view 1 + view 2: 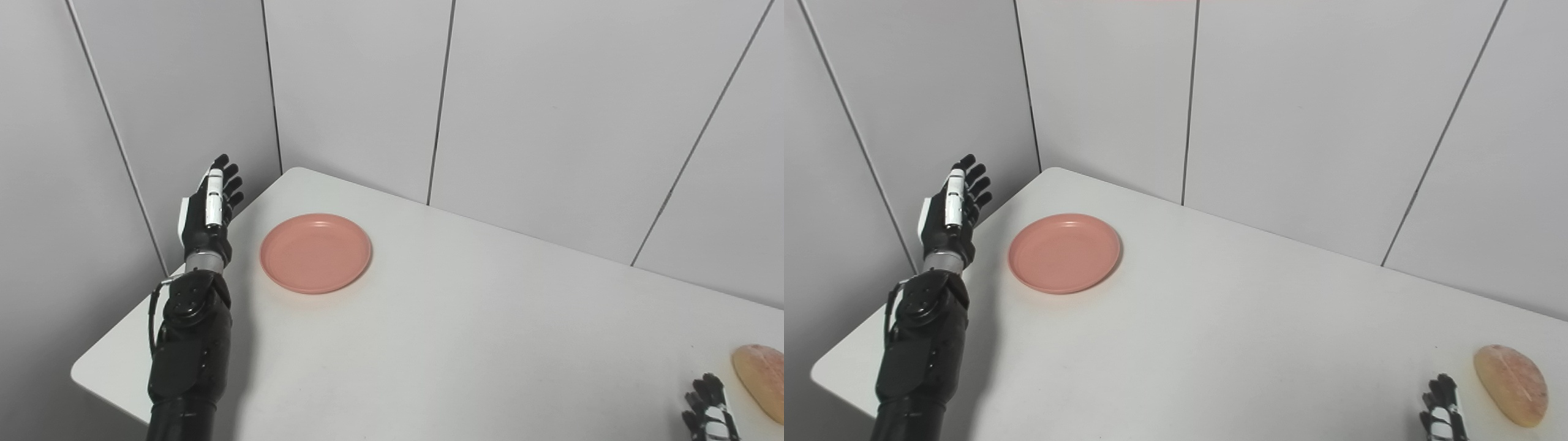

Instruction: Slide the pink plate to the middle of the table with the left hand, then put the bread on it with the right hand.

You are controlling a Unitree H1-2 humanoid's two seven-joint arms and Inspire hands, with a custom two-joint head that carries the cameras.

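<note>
Empty pink plate (315,252) flat at the table's far-left corner (oval tan bread (1511,384) near-right, well apart)

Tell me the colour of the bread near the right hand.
Pale golden tan bread, shown whole in the right eye view.

we see pale grey wall panels (355,92) split by thin dark seams, meeting at a corner behind our white round-cornered table (465,331).

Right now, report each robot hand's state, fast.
Left robot hand: open, holding nothing, beside the pink plate.
Right robot hand: cannot be told, mostly out of frame near the bread.
</note>
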